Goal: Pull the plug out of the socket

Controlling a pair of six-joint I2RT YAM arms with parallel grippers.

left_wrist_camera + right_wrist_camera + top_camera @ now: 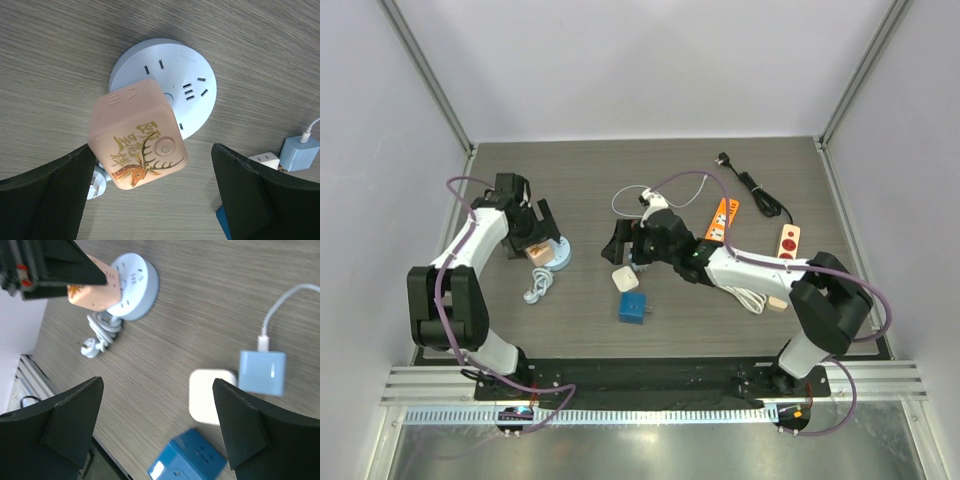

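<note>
Our left arm [470, 245] rises from its base and folds inward at the elbow, so that the left gripper [534, 238] hangs right above the round socket [560, 258], pointing down at it. Its jaws stand wide apart, with one dark finger [47, 192] on either side. Our right arm [750, 268] stretches low across the table towards the socket. The right gripper [618, 246] hovers well apart from it, jaws likewise spread wide.
</note>
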